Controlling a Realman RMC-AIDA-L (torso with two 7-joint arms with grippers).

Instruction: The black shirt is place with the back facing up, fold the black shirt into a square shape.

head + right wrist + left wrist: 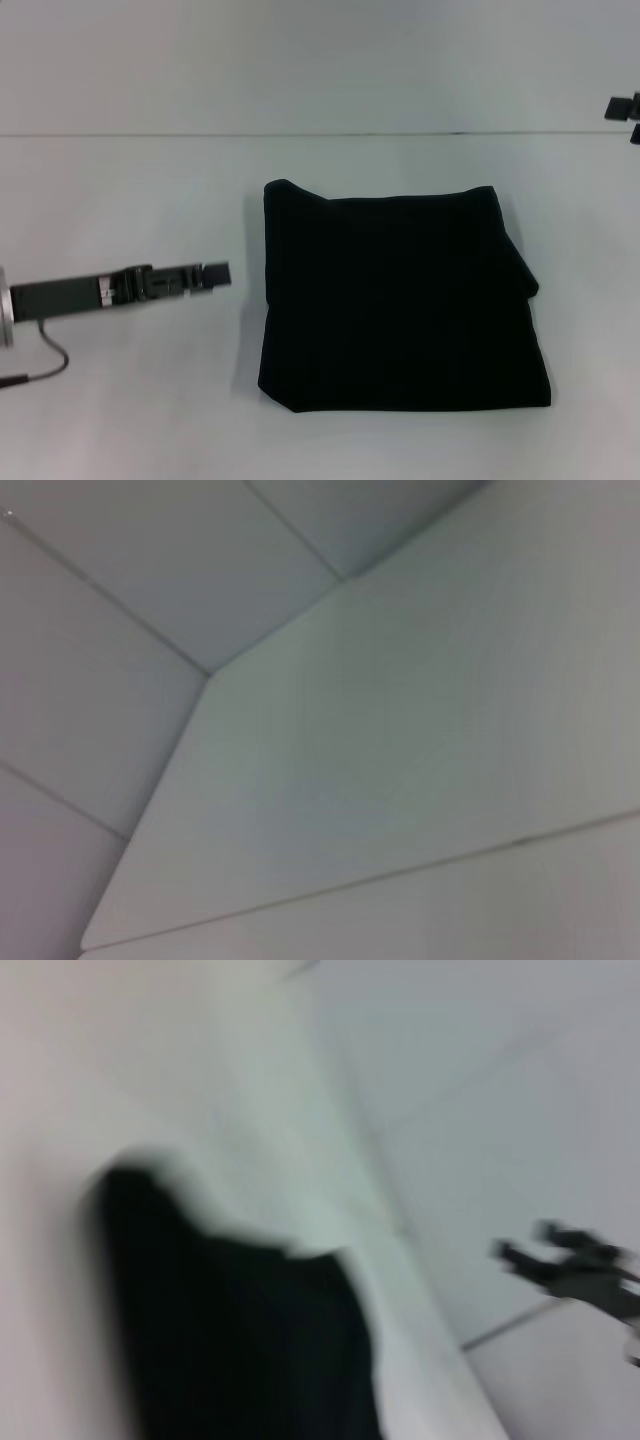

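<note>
The black shirt (400, 300) lies on the white table (130, 200) as a compact, nearly square bundle, its edges stacked in layers, with a small bulge of fabric poking out at the side away from the left arm. No lettering shows on the upper face. Judging from its shape, the folding looks essentially done.

The left gripper (212, 274) is just beside the shirt's left edge, apart from the cloth and pointing toward it, with bare table between. It carries nothing; whether its fingers are parted or closed I cannot tell, since they appear as one dark block. My guess is that it is moving there either having let go of the last fold or ready to nudge that edge square.

The right gripper (622, 108) is well apart from the shirt, off beyond its far right corner at the edge of the room view, still moving, out of the way. In the left wrist view its fingers (520, 1256) look spread and empty.
</note>
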